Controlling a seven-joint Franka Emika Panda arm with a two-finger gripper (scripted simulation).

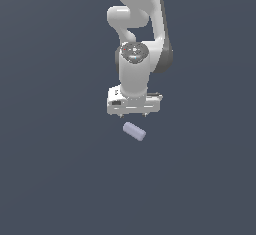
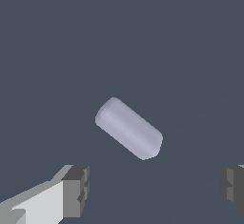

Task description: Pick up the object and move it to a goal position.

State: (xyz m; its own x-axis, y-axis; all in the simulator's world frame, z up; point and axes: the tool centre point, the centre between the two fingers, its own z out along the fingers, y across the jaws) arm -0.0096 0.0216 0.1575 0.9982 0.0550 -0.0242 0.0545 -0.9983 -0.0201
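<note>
The white arm (image 1: 136, 39) comes down from twelve o'clock in the exterior view, and its wrist points straight down. The gripper (image 1: 133, 114) hangs at its lower end with the jaws spread wide apart. In the wrist view both fingers (image 2: 76, 189) hold nothing between them.

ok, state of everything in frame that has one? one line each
gripper: open, empty, fingers spread wide, hovering above the cylinder
cylinder: lying on its side on the floor, ungrasped, set at an angle to the line between the fingers
arm: reaching down, gripper pointing at the floor
</note>
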